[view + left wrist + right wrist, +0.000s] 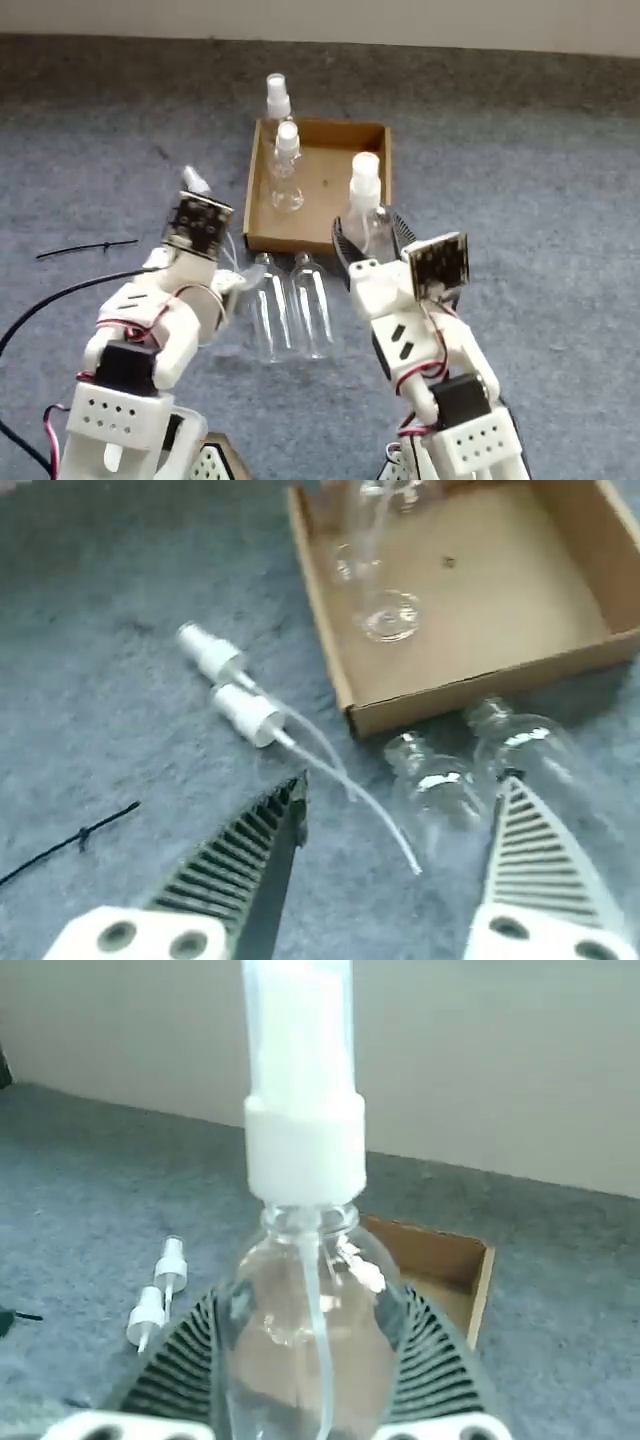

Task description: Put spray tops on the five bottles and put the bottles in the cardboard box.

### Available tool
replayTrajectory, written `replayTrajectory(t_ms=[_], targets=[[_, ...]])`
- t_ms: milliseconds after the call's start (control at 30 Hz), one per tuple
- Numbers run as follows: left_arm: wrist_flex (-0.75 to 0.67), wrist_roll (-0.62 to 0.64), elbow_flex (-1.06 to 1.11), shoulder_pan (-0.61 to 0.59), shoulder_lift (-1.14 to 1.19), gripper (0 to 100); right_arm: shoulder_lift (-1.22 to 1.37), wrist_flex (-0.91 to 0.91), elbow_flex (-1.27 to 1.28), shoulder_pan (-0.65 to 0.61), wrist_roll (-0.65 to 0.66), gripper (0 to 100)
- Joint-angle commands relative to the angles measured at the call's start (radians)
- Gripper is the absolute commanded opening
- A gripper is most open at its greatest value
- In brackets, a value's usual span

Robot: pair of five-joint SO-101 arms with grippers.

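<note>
Cardboard box (pixel 285 242) wall sits by the capped bottle (pixel 305 1345) clamped in the right pincer (pixel 372 235), so lift clear, then lower upright inside; left pincer (pixel 405 785) hangs wide open

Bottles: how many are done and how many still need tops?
Done: one topped bottle stands in the cardboard box, a second topped bottle at its far wall. In hand: the right gripper holds a third topped bottle. Still to do: two bare bottles lie on the carpet, two loose spray tops near the open left gripper.
</note>
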Motion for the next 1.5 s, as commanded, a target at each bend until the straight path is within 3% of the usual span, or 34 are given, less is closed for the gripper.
replayTrajectory(t_ms=[0, 133, 433, 700, 900, 1467], targets=[[-0.021, -0.008, -0.056, 0.162, -0.012, 31, 0.231, 0.077, -0.274, 0.013, -0.109, 0.4], [-0.068, -0.006, -0.058, 0.231, -0.012, 31, 0.328, 0.142, -0.463, 0.007, -0.190, 0.4], [-0.201, -0.006, -0.077, 0.328, -0.010, 29, 0.329, 0.266, -0.481, -0.077, -0.186, 0.4], [-0.213, 0.037, -0.074, 0.317, -0.004, 29, 0.329, 0.325, -0.486, -0.091, -0.192, 0.4], [-0.226, 0.040, -0.073, 0.223, -0.002, 29, 0.329, 0.427, -0.489, -0.091, -0.184, 0.4], [-0.242, 0.037, -0.024, 0.202, -0.012, 29, 0.329, 0.426, -0.487, -0.085, -0.127, 0.4]])
